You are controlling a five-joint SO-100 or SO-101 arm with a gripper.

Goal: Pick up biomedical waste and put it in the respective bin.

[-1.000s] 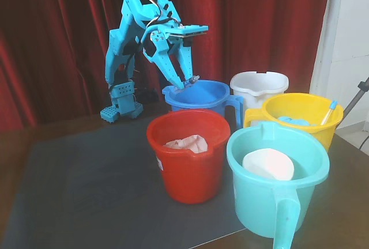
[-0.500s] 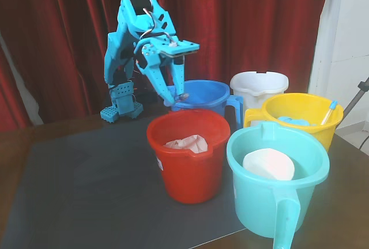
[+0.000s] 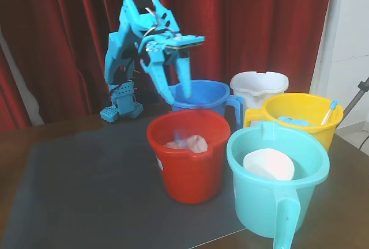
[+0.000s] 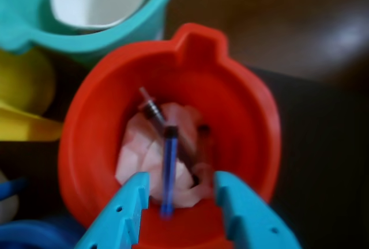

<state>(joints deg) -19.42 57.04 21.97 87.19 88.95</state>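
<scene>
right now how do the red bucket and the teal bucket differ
The red bucket sits left of and behind the teal bucket in the fixed view. The red bucket holds crumpled pinkish material and a syringe falling in below the open pincer; the teal bucket holds one smooth white object. The teal bucket shows a handle facing the camera; the red shows a pouring lip in the wrist view. Both are round, open plastic buckets.

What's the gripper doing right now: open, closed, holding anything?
Gripper: open and holding nothing; the syringe shows blurred between its fingers, inside the red bucket.
</scene>
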